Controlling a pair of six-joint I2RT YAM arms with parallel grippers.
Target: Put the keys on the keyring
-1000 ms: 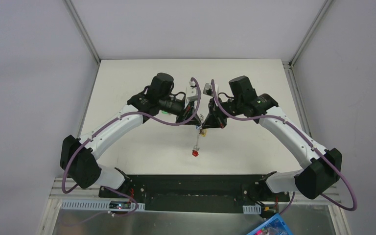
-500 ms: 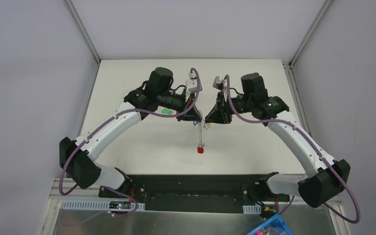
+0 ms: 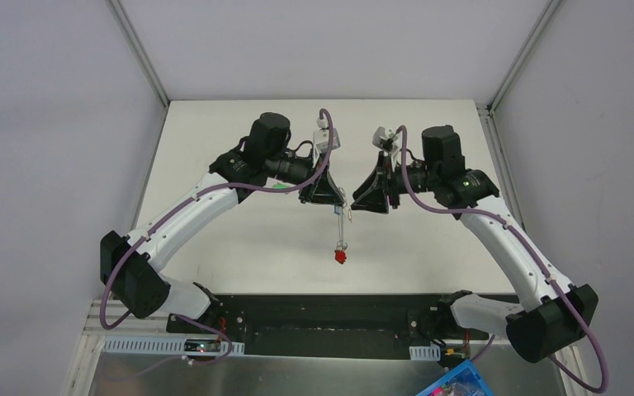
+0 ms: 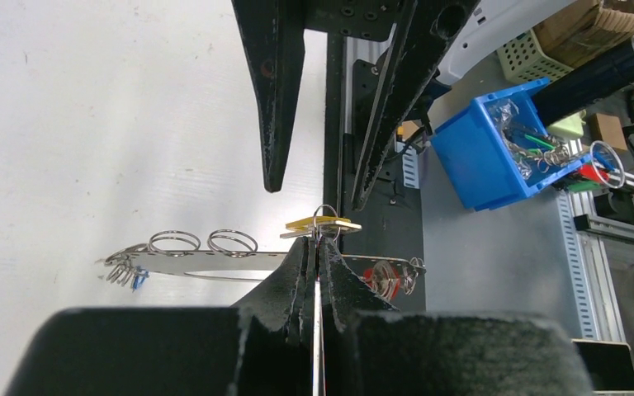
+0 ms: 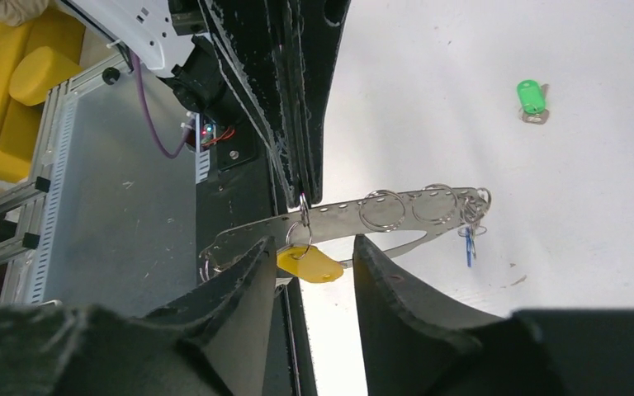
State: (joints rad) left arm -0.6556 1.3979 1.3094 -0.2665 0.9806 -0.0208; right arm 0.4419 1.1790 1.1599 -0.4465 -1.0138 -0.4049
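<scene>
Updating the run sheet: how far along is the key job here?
Done: yellow key, red key and blue key hang from rings on the keyring strip. In hand: left pincer shut on that strip; right pincer open at the yellow key. Left: green key lies loose on the table.
</scene>
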